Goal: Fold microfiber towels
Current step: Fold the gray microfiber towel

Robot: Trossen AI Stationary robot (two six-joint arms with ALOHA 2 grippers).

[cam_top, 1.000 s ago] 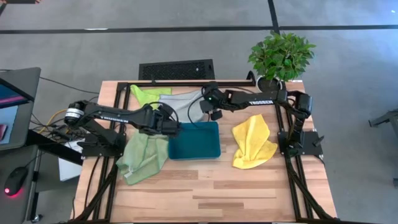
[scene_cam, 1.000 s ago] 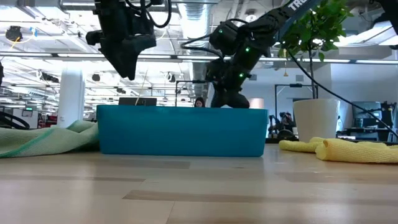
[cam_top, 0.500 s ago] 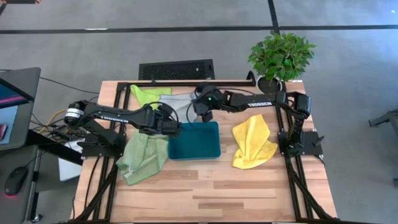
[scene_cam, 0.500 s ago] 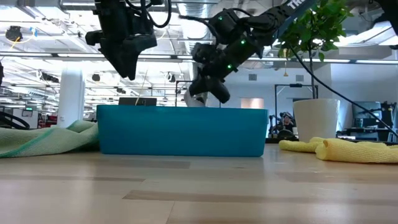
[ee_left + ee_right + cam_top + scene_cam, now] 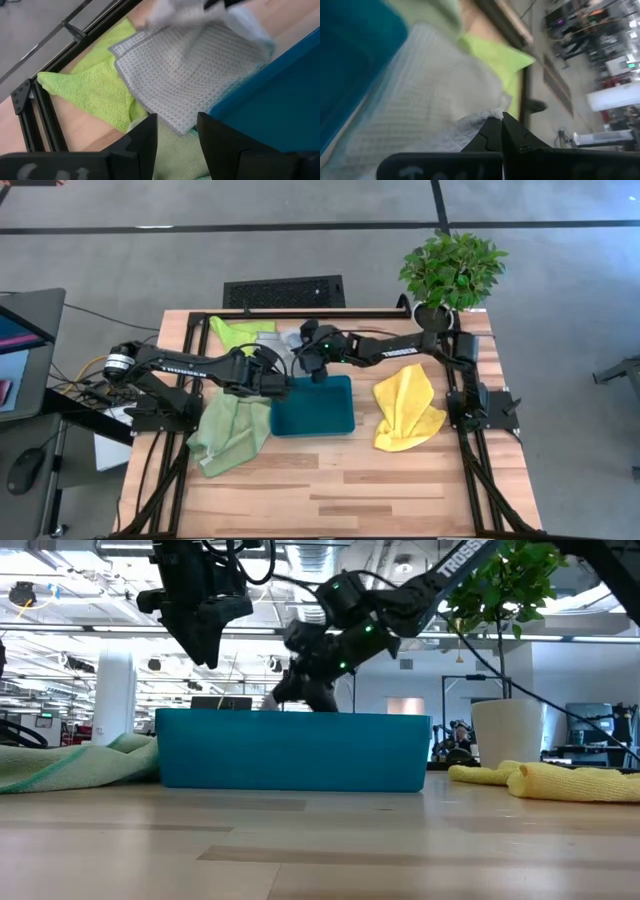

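1. The right gripper [image 5: 312,352] reaches far across the table, just behind the back edge of the rigid teal rectangular tray [image 5: 325,415], its fingers [image 5: 502,131] pinched together on an edge of the light grey waffle-weave microfiber towel [image 5: 185,75].
2. The left gripper [image 5: 281,385] hangs above the tray's left rim, its fingers [image 5: 142,142] parted with nothing between them.
3. The grey towel lies behind the tray, one edge lifted and bunched in the right gripper, the rest flat on the wood.
4. A lime green terry towel [image 5: 237,331] lies partly under the grey towel, farther from the tray.
5. A pale sage green towel [image 5: 228,435] sits crumpled just left of the tray; a yellow towel [image 5: 407,412] lies loosely heaped to its right.
6. Compared with a second ago, the right gripper has travelled leftward along the tray's back edge, dragging the grey edge over; the left arm has stayed put.
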